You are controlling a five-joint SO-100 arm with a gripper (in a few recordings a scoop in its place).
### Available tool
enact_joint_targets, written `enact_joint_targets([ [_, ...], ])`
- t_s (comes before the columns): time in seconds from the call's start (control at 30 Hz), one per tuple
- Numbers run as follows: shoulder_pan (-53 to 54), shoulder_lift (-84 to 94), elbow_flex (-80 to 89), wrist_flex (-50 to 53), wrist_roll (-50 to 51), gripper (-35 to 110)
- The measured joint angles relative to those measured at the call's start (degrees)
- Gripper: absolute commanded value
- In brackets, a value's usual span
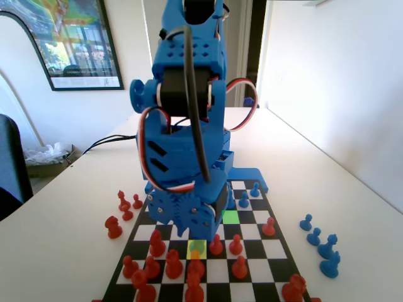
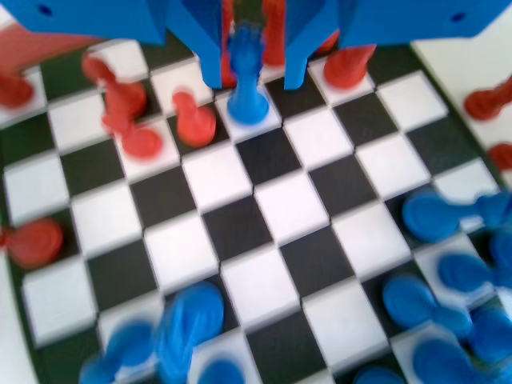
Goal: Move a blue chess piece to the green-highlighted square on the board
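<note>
In the wrist view a blue chess piece (image 2: 248,102) with a jagged crown-like top stands upright on a white square of the board (image 2: 280,204). My gripper (image 2: 253,83) hangs around it, one jaw on each side, and it is mostly closed. In the fixed view the blue arm (image 1: 186,157) leans low over the board (image 1: 275,249) and hides part of that piece. The green-highlighted square (image 1: 231,216) lies just right of the arm's lower end, with nothing standing on it.
Red pieces (image 2: 196,124) crowd close around the straddled piece, and another red piece (image 2: 348,68) stands right of the jaws. A yellow square (image 1: 197,245) glows below the arm. Spare blue pieces (image 1: 327,248) stand off the board at right, red ones (image 1: 114,226) at left.
</note>
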Motion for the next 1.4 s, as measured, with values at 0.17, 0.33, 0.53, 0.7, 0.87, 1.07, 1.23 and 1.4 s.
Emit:
enact_joint_targets([
  [0.17, -0.2, 0.0, 0.0, -0.1, 0.0, 9],
  [0.33, 0.0, 0.0, 0.0, 0.0, 0.0, 8],
  [0.53, 0.1, 0.0, 0.0, -0.8, 0.0, 1],
  [0.7, 0.2, -0.6, 0.0, -1.3, 0.0, 1],
  [0.87, 0.2, -0.6, 0.0, -1.1, 0.0, 1],
  [1.07, 0.2, -0.1, -0.1, 1.6, 0.0, 1],
  [1.23, 0.2, 4.4, 1.6, 3.3, 0.0, 1],
  [1.4, -0.1, 10.1, 3.0, 6.4, -0.4, 1],
])
